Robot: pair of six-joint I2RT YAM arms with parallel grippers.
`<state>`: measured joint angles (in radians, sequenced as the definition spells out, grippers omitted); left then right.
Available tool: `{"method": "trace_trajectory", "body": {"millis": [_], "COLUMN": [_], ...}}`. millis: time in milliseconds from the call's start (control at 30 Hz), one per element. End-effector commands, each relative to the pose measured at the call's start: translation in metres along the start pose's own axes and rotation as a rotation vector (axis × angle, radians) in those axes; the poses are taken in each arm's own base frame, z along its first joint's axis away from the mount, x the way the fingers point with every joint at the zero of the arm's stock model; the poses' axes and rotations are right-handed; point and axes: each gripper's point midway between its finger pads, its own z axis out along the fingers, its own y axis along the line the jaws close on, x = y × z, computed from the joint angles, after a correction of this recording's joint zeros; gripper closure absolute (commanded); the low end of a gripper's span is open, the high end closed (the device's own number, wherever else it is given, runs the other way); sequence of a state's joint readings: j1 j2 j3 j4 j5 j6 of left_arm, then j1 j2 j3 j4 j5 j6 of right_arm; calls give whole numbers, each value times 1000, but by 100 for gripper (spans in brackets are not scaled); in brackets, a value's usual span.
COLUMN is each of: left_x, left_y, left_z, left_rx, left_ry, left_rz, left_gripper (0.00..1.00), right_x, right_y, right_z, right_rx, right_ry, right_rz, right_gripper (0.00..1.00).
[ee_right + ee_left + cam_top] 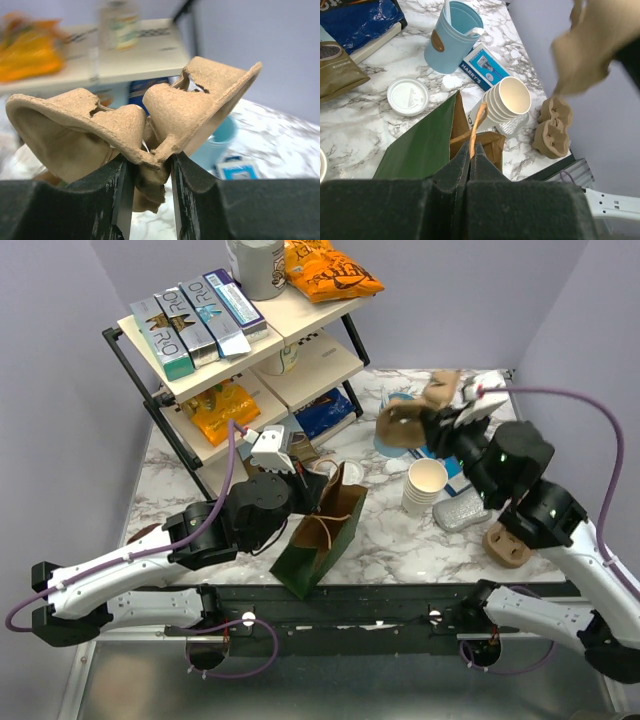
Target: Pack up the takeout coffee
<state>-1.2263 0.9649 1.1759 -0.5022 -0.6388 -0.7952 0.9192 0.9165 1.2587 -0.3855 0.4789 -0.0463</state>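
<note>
My left gripper [471, 147] [318, 490] is shut on the twine handle of the green paper bag [420, 145] [320, 540], which stands open on the marble table. My right gripper [150, 162] [445, 425] is shut on a brown pulp cup carrier [125, 120] [405, 425], held in the air to the right of and beyond the bag. A round white lid [407, 96] shows from above just beyond the bag. It lies flat on the marble, with no cup under it.
A stack of lidless cream cups [425, 485] stands right of the bag. Near it lie a foil packet [460, 510] and a second carrier [508, 545]. A light blue cup [452, 35] and a Harry's box [484, 67] sit further back. A snack shelf [230, 350] fills the far left.
</note>
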Motion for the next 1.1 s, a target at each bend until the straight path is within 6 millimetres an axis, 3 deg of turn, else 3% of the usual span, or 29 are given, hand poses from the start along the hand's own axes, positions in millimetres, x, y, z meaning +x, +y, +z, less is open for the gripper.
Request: {"method": "trace_trajectory", "body": {"millis": [0,33,67,100,133,167,200,267,333,367,567,700,967,1067], "left_x": [5,6,7,7,8,8,10,11,13,14,16,17,20,20], "left_y": [-2,-2,-2,-2,-1,0,0,0,2,2,5,5,3,2], "left_z": [-4,-3,-3,-4,-4,-4,-4,-4,-2,-2,0,1,1,1], "left_rx": [34,36,38,38,37,33,36,39,35,34,24,24,30,34], "left_ry": [16,19,22,23,25,25,31,29,32,33,35,35,47,49], "left_rz": [23,32,34,48,51,53,63,75,89,93,106,112,112,111], "left_gripper": [100,100,100,100,100,100,100,100,100,100,100,100,100,100], "right_x": [11,34,43,46,71,82,84,121,135,156,221,262,313,320], "right_y": [-77,-89,-118,-130,-142,-167,-179,-202,-212,-219,-237,-231,-221,-219], "right_z": [21,35,40,45,57,57,59,68,76,82,91,94,98,100], "right_rx": [223,266,353,387,423,494,526,560,570,587,648,635,613,608], "right_ry": [91,182,221,245,335,366,385,508,560,613,768,850,922,930], "right_rz": [130,122,142,145,140,163,175,206,219,219,237,255,300,311], "right_gripper": [60,60,60,60,60,60,60,60,60,60,60,60,56,53]}}
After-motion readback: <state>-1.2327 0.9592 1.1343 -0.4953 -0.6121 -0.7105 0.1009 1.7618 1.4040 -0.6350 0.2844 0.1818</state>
